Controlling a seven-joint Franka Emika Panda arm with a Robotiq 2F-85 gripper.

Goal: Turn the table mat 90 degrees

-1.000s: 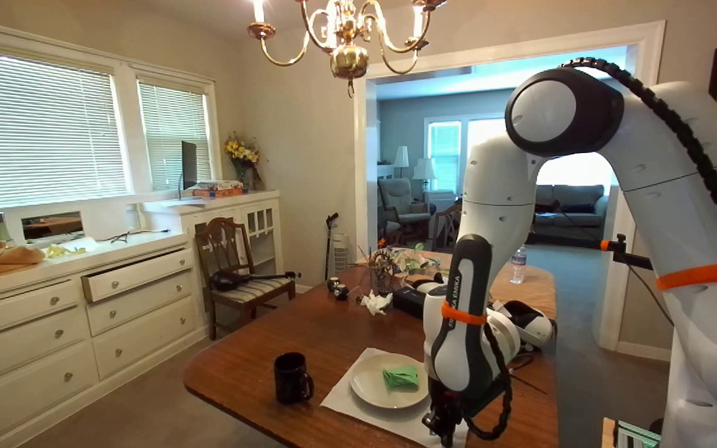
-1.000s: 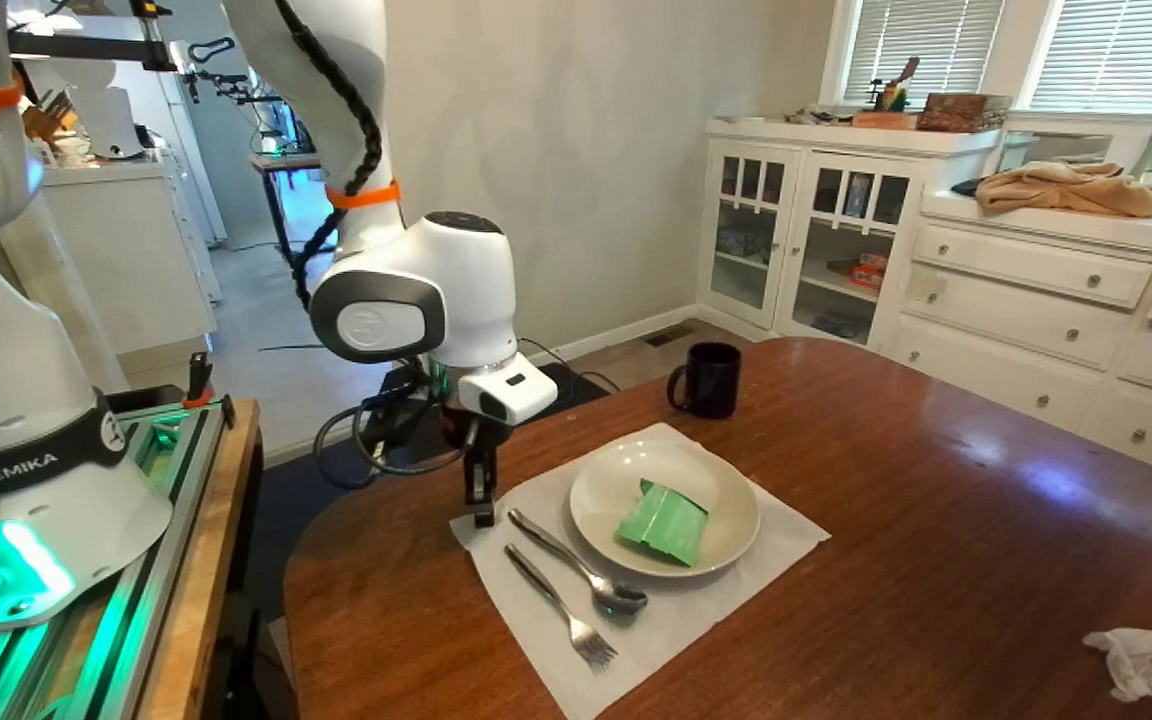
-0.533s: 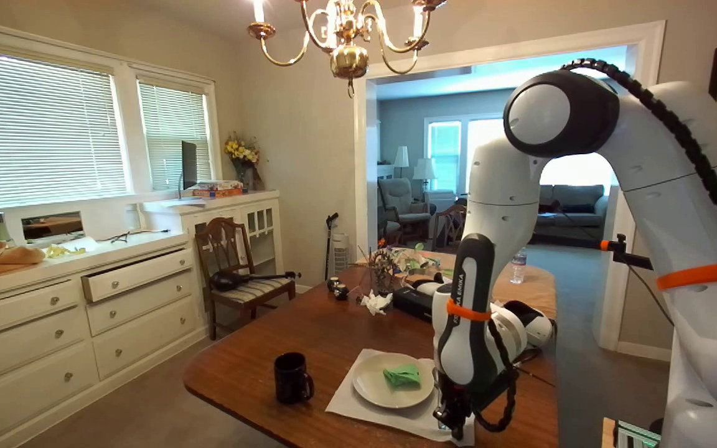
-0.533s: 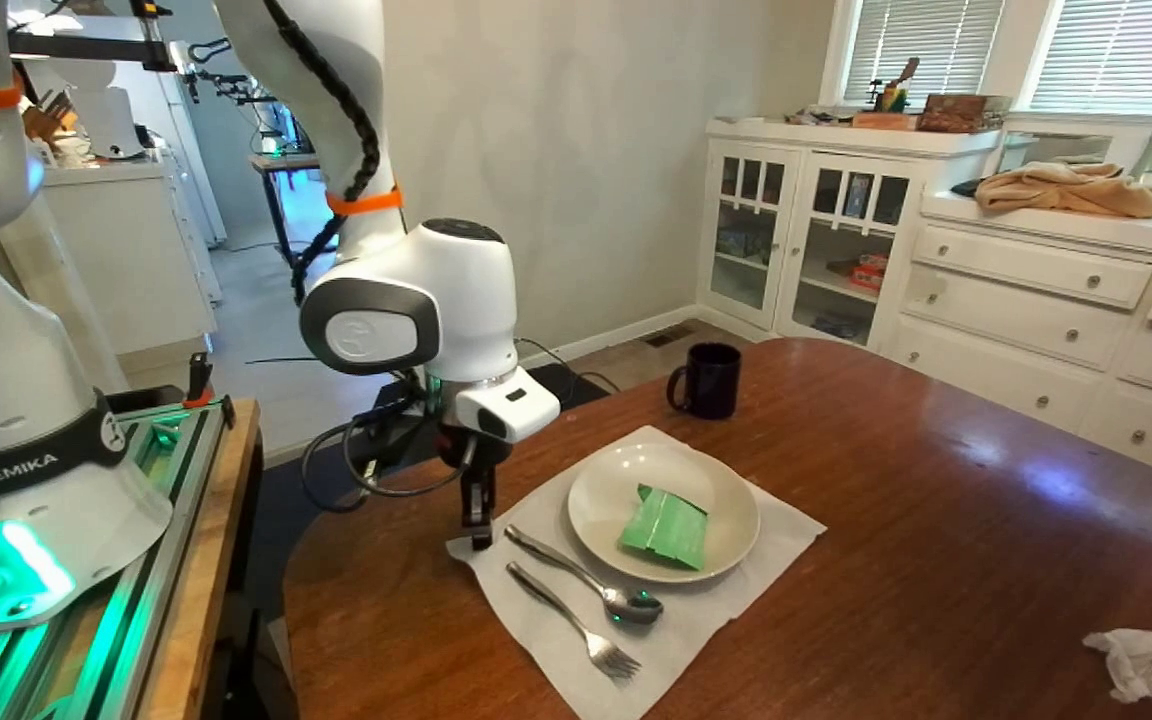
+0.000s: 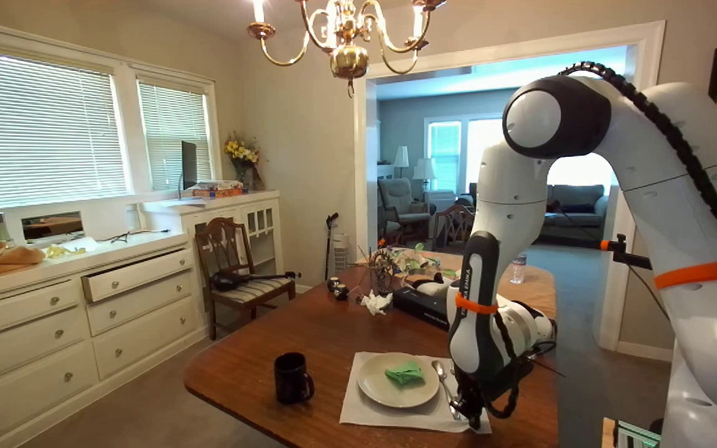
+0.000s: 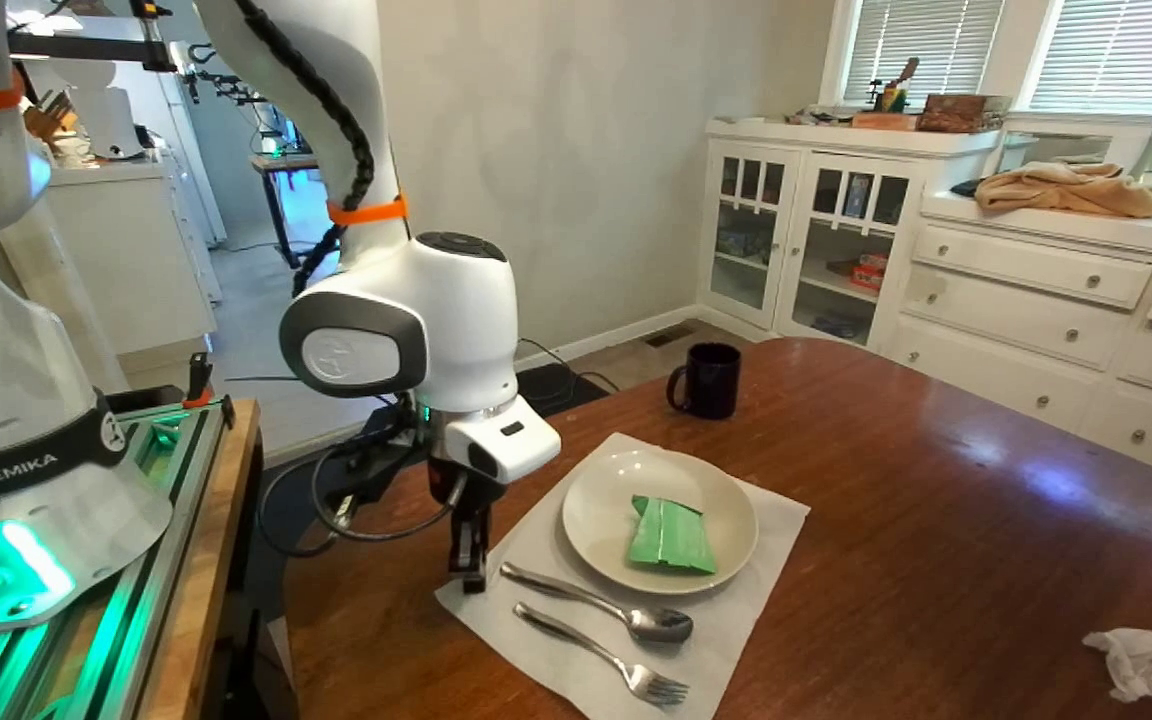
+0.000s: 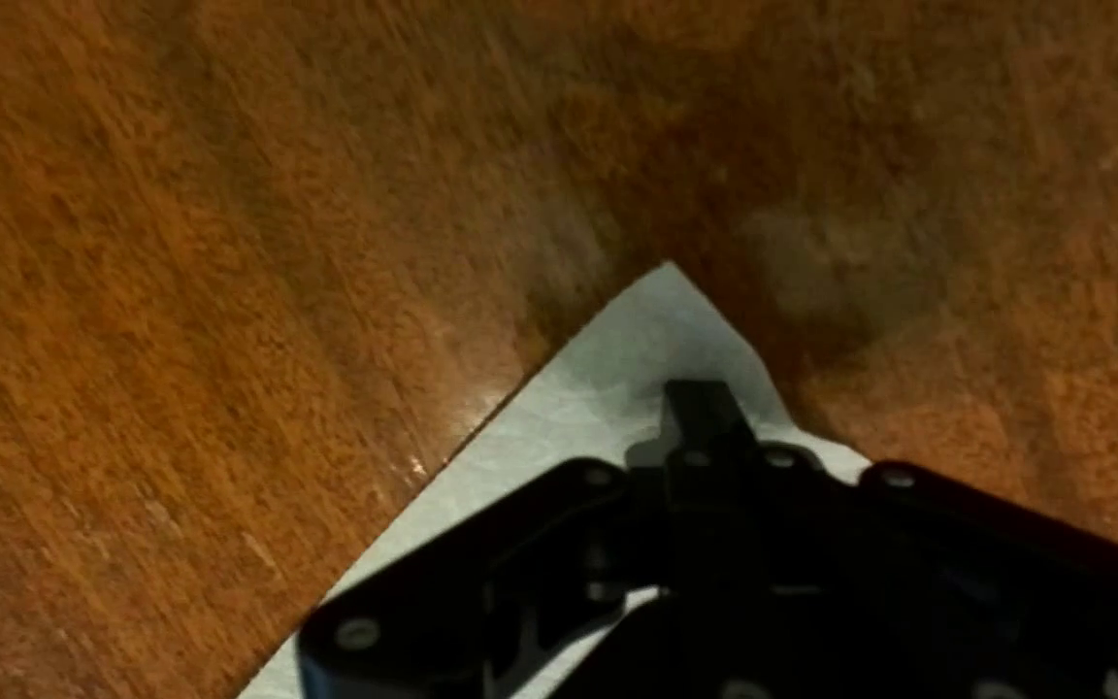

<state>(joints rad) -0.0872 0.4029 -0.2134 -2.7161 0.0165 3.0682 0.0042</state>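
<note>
The table mat is a pale sheet lying flat on the wooden table, shown in both exterior views. On it sit a white plate holding a green packet, a spoon and a fork. My gripper points down at the mat corner nearest the robot base. In the wrist view my gripper has its fingers together, with the tips on top of the mat just inside its corner. I see no fold of mat between the fingers. The tips' underside is hidden.
A black mug stands beside the mat near the table edge. A crumpled white tissue and a black box lie further along the table. A water bottle stands at the far end.
My gripper has moved along the table, rightward in one picture and downward in the other. The mat corner moved with it, and the mat turned a little, carrying plate, packet, spoon and fork.
</note>
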